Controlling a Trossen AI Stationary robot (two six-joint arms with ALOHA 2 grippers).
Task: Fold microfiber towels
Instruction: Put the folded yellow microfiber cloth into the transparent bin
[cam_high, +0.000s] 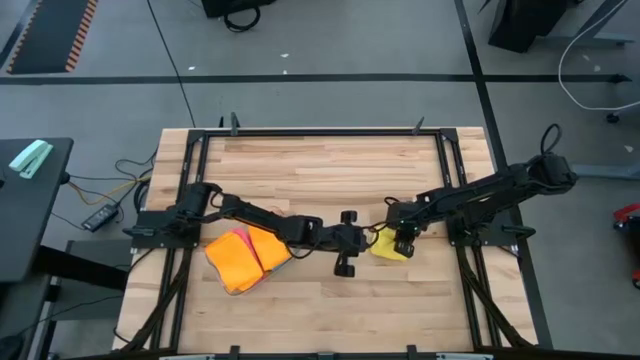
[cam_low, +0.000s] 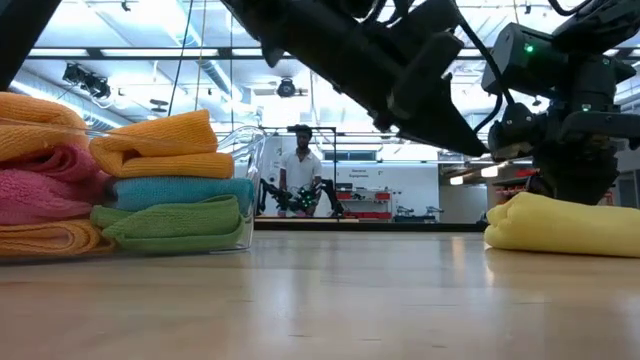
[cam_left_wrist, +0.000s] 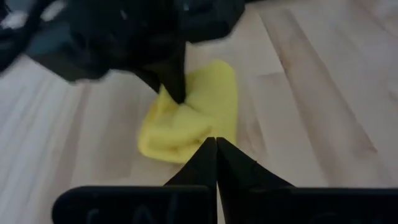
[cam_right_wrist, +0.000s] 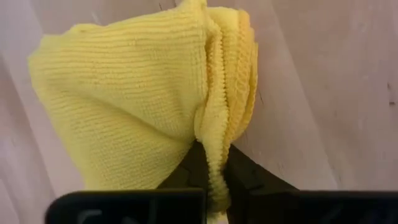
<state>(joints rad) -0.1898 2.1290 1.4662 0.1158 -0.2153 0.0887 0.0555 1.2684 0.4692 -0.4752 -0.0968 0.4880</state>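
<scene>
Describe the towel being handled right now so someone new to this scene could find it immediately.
On the wooden table, look right of centre, under the right gripper. There lies the yellow towel, bunched and pinched by that gripper. It is the only one lying apart from the stacked towels on the left.

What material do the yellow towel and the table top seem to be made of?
Yellow towel: soft knitted-looking cloth, probably microfiber; fine ribbed loops and a matte surface show, and it bunches where the right pincer pinches it. Table top: wood, seemingly lightly sealed; pale planks with visible grain.
</scene>
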